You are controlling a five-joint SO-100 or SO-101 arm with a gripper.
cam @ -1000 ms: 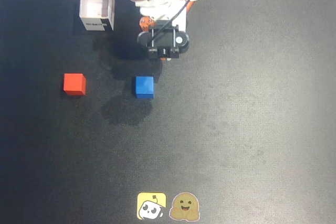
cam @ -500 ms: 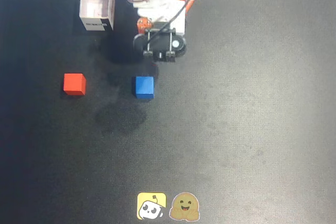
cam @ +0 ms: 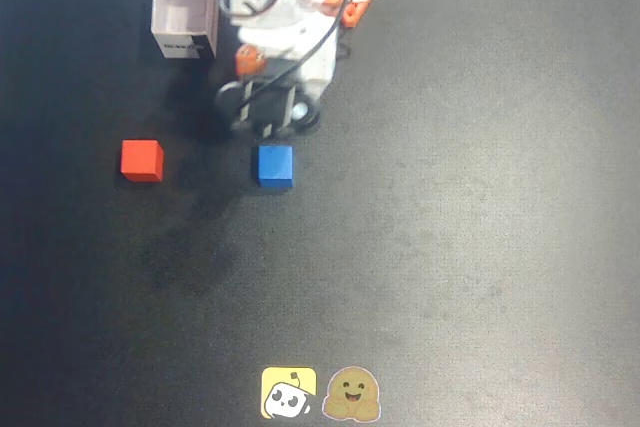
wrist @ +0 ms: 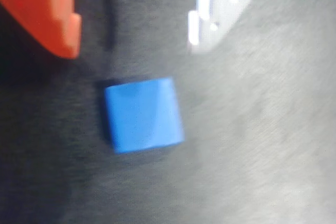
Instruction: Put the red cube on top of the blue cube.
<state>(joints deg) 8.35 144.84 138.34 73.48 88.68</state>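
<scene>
I count one red cube [cam: 142, 160], one blue cube [cam: 275, 165], one white box [cam: 184, 15], its inside showing nothing. My gripper [wrist: 134, 22] has its jaws apart, holding nothing.

No legible text — box label unreadable

Dark table [cam: 480, 197] with scattered items.
On it lie the red cube [cam: 142, 160], the blue cube [cam: 275, 165], a white open box [cam: 184, 15] and two stickers [cam: 320, 393].
</scene>
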